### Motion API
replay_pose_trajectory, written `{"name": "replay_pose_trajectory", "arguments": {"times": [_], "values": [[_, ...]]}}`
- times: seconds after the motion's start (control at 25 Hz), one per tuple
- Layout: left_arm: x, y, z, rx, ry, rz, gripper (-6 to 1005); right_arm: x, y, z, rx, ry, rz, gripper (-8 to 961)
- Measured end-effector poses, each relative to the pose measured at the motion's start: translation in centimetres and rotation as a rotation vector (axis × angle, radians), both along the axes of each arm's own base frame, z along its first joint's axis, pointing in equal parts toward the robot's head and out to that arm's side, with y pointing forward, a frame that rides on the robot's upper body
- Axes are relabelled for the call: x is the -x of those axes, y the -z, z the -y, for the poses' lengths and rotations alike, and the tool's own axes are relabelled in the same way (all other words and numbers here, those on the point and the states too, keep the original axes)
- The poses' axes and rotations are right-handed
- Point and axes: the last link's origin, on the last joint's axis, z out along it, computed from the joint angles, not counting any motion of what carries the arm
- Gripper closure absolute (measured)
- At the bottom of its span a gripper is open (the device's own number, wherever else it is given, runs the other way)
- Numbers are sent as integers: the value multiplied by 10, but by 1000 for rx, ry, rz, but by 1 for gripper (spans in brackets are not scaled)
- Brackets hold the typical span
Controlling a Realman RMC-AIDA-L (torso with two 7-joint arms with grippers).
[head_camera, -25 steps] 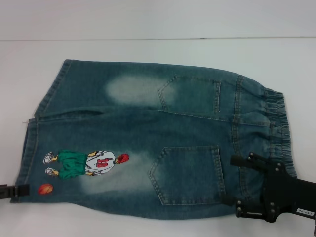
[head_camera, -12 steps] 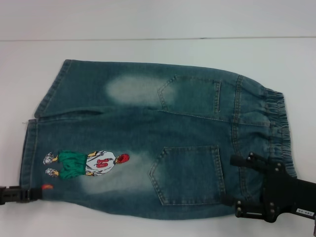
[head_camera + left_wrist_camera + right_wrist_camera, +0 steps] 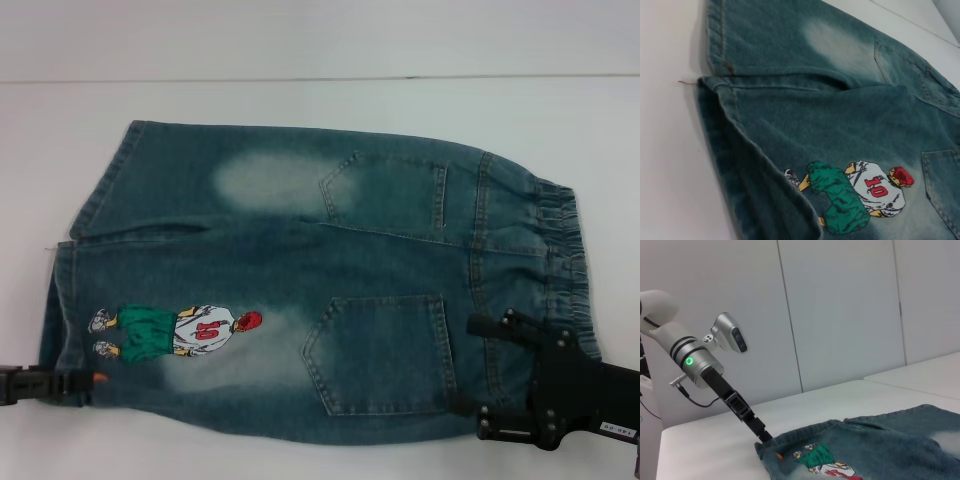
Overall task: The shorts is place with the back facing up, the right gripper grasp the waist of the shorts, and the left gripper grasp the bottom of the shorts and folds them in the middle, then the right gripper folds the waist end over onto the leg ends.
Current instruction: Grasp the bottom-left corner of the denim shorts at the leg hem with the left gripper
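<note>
In the head view the shorts [image 3: 320, 280] lie flat and unfolded on the table [image 3: 320, 50], back up; the right gripper [image 3: 520, 385] sits on the waist and the left gripper [image 3: 70, 385] touches the near leg hem; the right one is open, but I cannot tell if the left one is closed. The left wrist view shows the hem [image 3: 765, 165] a little raised. In the right wrist view the left gripper [image 3: 764, 436] meets the hem corner, so no fold is made yet.
</note>
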Motion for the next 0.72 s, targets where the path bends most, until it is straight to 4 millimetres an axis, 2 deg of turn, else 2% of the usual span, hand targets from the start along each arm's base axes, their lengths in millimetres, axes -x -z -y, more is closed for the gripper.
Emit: {"name": "replay_pose_trajectory", "arguments": {"times": [0.52,0.72], "values": [[-4,8,-3,7,30,16,85,0,0,0,-1,1,1,10],[2,7,-14,-40,32,-43,86,-1,0,0,-5,-1,7,10]]}}
